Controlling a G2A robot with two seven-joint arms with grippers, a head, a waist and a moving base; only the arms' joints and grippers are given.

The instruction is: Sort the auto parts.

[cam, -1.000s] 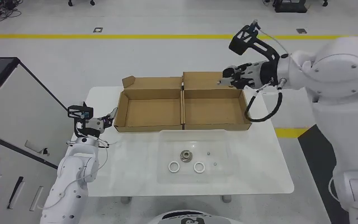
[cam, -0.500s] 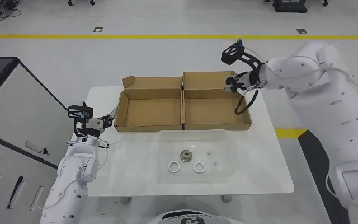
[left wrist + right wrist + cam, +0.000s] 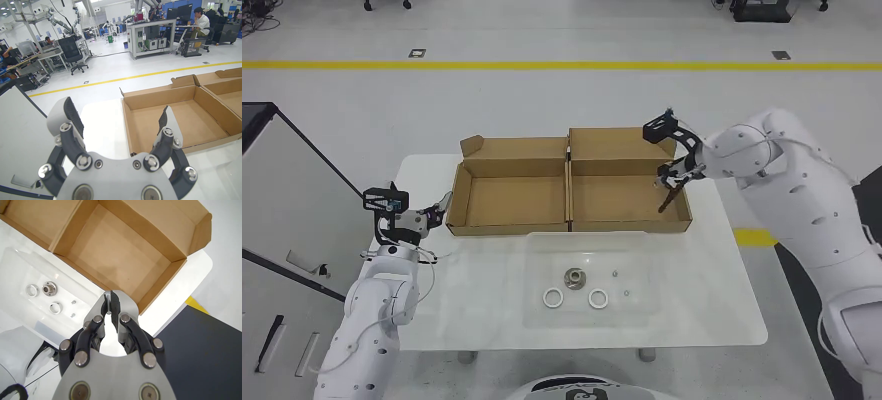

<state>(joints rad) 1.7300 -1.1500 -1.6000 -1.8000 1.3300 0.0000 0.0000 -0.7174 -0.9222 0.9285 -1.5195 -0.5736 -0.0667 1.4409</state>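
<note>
My right gripper (image 3: 109, 295) is shut on a small threaded bolt (image 3: 108, 303) and hangs over the right end of the right cardboard box (image 3: 622, 198), seen from above as the right gripper (image 3: 667, 195). Both this box and the left box (image 3: 510, 200) are bare inside. A clear tray (image 3: 542, 250) in front of them holds a flanged hub (image 3: 572, 276), two metal rings (image 3: 554, 297) (image 3: 598, 297) and two small screws (image 3: 615, 270). My left gripper (image 3: 117, 111) stands open, holding nothing, off the left box's outer side.
The white table (image 3: 712, 290) has free room to the right of the tray and along its front. A dark floor mat (image 3: 198, 342) lies past the table's right edge. A grey panel (image 3: 282, 190) stands left of the table.
The right arm has swung back and down from above the box's far right corner to its right end, the wrist turning downward. The left arm has not moved.
</note>
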